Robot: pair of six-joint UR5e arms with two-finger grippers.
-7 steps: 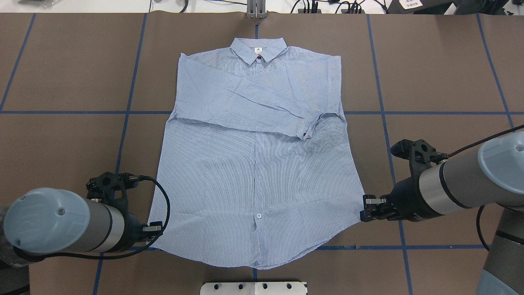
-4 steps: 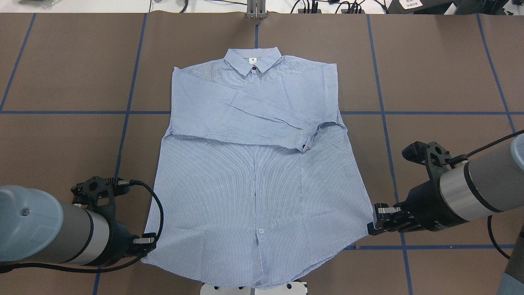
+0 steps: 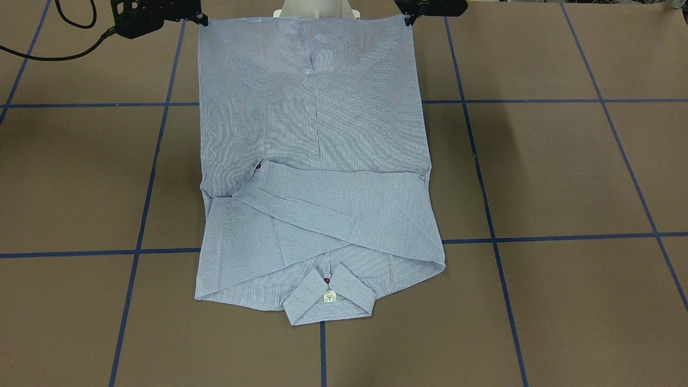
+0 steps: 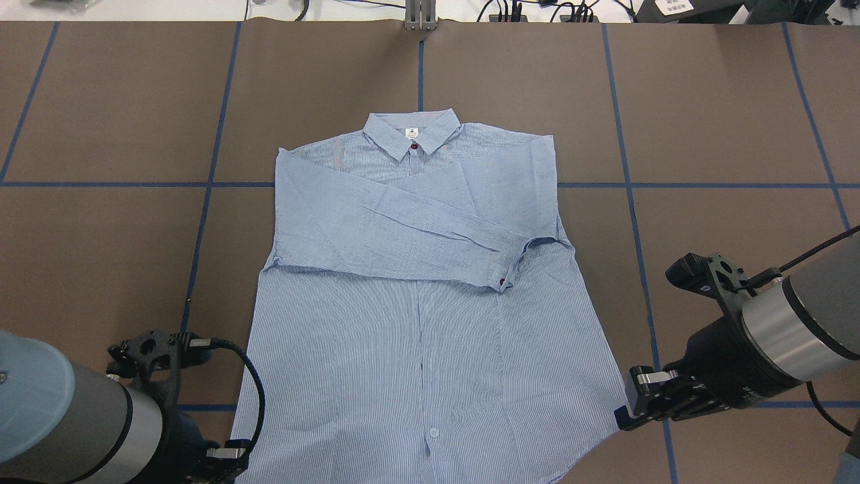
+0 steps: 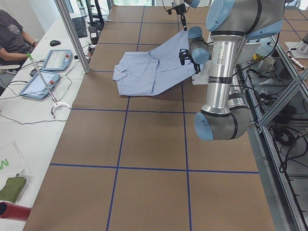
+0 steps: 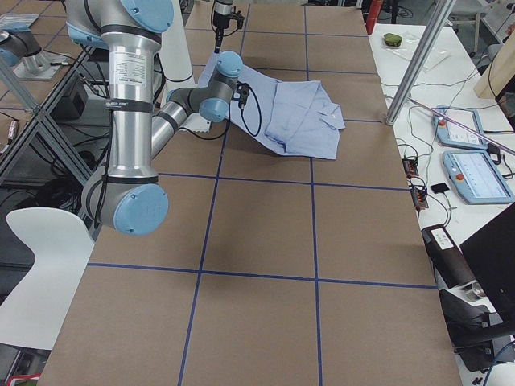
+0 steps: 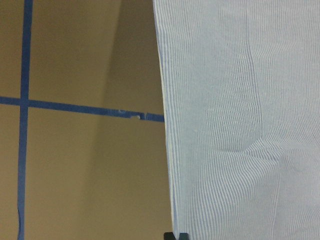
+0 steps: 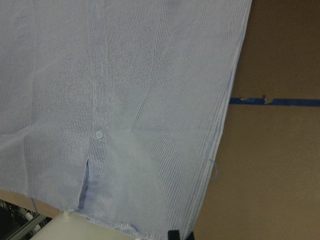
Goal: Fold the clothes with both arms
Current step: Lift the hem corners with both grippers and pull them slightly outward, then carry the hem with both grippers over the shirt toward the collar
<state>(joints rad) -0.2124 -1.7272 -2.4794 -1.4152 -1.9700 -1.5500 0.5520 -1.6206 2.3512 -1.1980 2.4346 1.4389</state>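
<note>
On brown paper-covered desk (image 4: 101, 101): thin striped light-blue shirt (image 4: 416, 269), sleeves crossed flat over chest, hem raised taut. Left end effector (image 4: 230, 464) and right end effector (image 4: 622, 419) each pinching a hem corner.

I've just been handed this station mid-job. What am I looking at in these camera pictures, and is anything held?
Two robot arms work at a brown table marked with blue tape. One camera looks down from behind the robot, one faces it from across the table, two look along it from its ends, and one sits on each wrist. A striped light-blue shirt lies front up, sleeves folded in across the chest, collar away from the robot. The left gripper and right gripper each pinch a bottom corner; the side views show that end lifted off the table.
</note>
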